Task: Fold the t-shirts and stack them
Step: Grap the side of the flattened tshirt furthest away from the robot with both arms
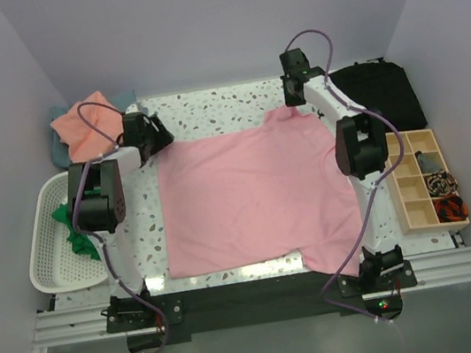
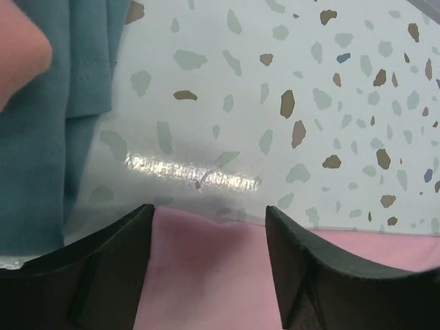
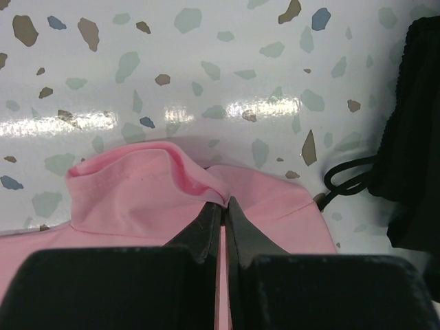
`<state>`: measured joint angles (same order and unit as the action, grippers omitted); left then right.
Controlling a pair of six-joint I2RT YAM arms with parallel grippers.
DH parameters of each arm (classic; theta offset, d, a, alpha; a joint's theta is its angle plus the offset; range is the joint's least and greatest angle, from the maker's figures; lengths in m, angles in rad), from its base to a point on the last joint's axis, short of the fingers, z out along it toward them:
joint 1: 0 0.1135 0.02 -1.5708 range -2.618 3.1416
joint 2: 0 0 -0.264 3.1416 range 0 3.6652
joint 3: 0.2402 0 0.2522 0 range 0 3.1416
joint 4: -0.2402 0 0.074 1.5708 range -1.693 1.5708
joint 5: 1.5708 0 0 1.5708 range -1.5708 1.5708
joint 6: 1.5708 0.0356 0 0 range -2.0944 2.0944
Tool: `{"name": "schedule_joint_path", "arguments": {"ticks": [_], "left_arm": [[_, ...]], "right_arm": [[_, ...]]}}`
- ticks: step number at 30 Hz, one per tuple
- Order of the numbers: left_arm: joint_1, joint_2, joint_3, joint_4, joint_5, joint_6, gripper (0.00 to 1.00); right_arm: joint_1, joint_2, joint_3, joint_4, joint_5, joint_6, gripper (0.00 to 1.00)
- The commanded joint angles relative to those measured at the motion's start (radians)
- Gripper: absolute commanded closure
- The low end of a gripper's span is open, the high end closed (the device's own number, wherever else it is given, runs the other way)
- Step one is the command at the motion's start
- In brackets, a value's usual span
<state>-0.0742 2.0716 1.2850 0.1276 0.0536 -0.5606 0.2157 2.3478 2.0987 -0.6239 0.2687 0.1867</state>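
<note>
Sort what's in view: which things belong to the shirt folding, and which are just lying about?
Job: pink t-shirt, salmon-orange shirt, grey-blue shirt, green shirt in the white basket.
Lying about: black bag, wooden compartment tray.

The left arm hides much of the green shirt in the basket.

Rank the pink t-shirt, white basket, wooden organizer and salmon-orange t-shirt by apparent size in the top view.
1. pink t-shirt, spread flat
2. white basket and wooden organizer: too alike to rank
3. salmon-orange t-shirt, bunched up
</note>
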Motion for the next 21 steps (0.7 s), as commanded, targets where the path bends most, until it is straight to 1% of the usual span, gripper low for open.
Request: {"name": "schedule_joint_path", "arguments": {"ticks": [1,3,4,7,9,10,11,14,15,16,17,18,20,21], "left_arm": [[0.001,0.068,0.030,-0.003,0.035,0.022,0.44],[-0.001,0.076,0.043,-0.011,0.043,0.025,0.56],[0.001,0.076,0.045,-0.011,0.043,0.025,0.68],[0.001,0.073,0.050,-0.017,0.048,0.024,0.83],[0.001,0.064,0.050,-0.029,0.031,0.025,0.90],[0.001,0.059,0.050,-0.039,0.029,0.027,0.98],[0.001,0.056,0.050,-0.043,0.028,0.033,1.00],[0.001,0.030,0.050,-0.069,0.003,0.045,1.00],[0.001,0.013,0.047,-0.075,-0.006,0.048,0.92],[0.001,0.002,0.040,-0.082,-0.014,0.051,0.81],[0.001,-0.010,0.025,-0.082,-0.018,0.056,0.72],[0.001,-0.034,0.017,-0.083,-0.030,0.057,0.60],[0.001,-0.056,-0.006,-0.089,-0.043,0.068,0.50],[0.001,-0.071,-0.012,-0.092,-0.052,0.071,0.43]], "right_arm": [[-0.012,-0.084,-0.011,0.039,-0.011,0.013,1.00],[-0.016,-0.096,-0.025,0.042,-0.013,0.014,1.00],[-0.018,-0.111,-0.031,0.047,-0.014,0.014,1.00],[-0.021,-0.140,-0.049,0.049,-0.014,0.011,1.00],[-0.021,-0.154,-0.065,0.055,-0.006,0.008,1.00],[-0.022,-0.165,-0.069,0.053,-0.006,0.008,1.00],[-0.024,-0.169,-0.075,0.055,-0.002,0.005,1.00],[-0.027,-0.179,-0.085,0.055,-0.003,0.005,1.00],[-0.027,-0.180,-0.086,0.055,-0.008,0.005,1.00],[-0.029,-0.180,-0.088,0.053,-0.009,0.005,1.00],[-0.030,-0.179,-0.091,0.053,-0.013,0.007,1.00],[-0.029,-0.180,-0.092,0.053,-0.017,0.007,1.00],[-0.030,-0.179,-0.098,0.052,-0.020,0.008,1.00],[-0.030,-0.179,-0.101,0.052,-0.023,0.011,1.00]]}}
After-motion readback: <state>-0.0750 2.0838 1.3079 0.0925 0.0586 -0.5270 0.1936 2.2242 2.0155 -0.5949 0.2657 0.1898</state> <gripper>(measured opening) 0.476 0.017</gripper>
